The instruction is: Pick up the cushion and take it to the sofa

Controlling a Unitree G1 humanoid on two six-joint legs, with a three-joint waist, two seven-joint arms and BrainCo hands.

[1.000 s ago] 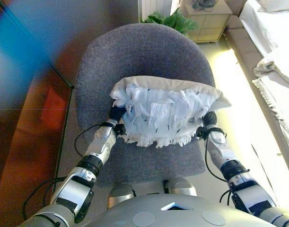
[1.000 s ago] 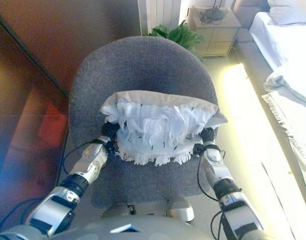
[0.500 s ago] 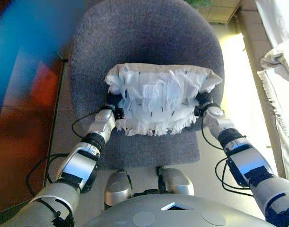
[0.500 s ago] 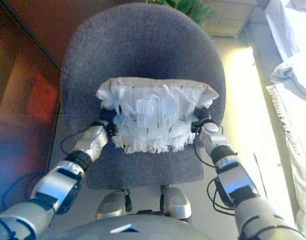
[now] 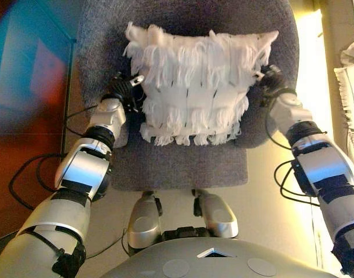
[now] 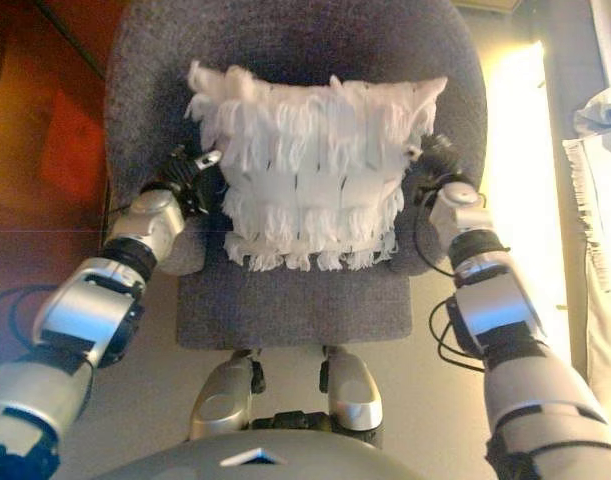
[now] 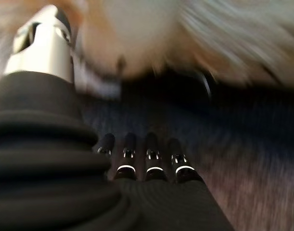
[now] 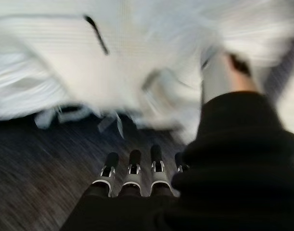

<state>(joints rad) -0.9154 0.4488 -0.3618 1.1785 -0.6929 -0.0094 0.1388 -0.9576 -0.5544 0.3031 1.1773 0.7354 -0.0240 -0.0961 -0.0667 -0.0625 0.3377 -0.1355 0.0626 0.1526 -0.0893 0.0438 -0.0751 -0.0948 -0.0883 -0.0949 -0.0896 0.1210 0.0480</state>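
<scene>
The cushion (image 5: 194, 87) sits upper centre against the grey chair (image 5: 182, 162), between the left hand (image 5: 123, 90) and right hand (image 5: 269, 78). The fingers are opening, letting go. Uneven pressure could let it slip out.

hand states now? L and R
Left hand: thumb out against the white fringed cushion, fingers under its edge; letting go.
Right hand: at the cushion's other edge, fingers open; letting go.
</scene>
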